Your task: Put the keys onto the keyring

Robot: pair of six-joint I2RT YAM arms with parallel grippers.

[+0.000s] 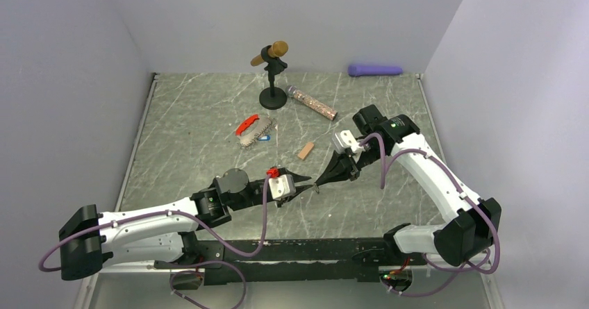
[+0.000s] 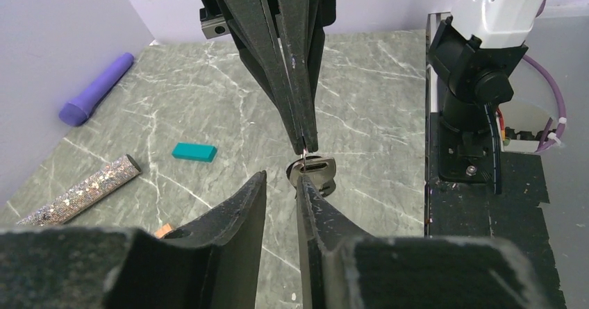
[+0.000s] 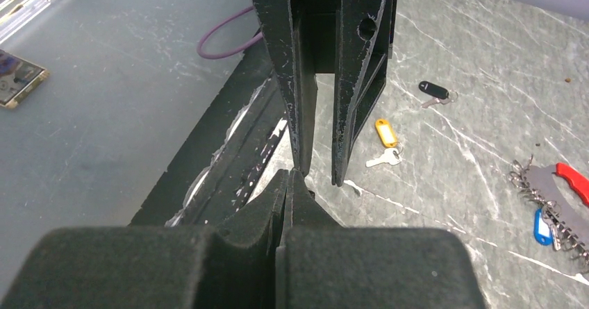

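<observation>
My right gripper (image 2: pixel 305 148) is shut on the thin wire loop of a small dark metal key (image 2: pixel 316 167), which hangs well above the table. My left gripper (image 2: pixel 281 180) faces it, open by a narrow gap with nothing between the fingers. The key hangs against the tip of its right finger (image 2: pixel 303 184). The two grippers meet tip to tip at the table's middle front (image 1: pixel 314 183). Loose on the table are a yellow-tagged key (image 3: pixel 385 134) and a black-tagged key (image 3: pixel 433 89). The keyring (image 1: pixel 248 126), red clip and silvery coil, lies further back with a blue-tagged key (image 1: pixel 264 138) on it.
A tan block (image 1: pixel 305 151) lies near the grippers, with a glittery tube (image 1: pixel 312 103) and a microphone stand (image 1: pixel 273 73) behind. A purple cylinder (image 1: pixel 375 69) rests at the back wall. A teal block (image 2: pixel 194 152) lies on the table.
</observation>
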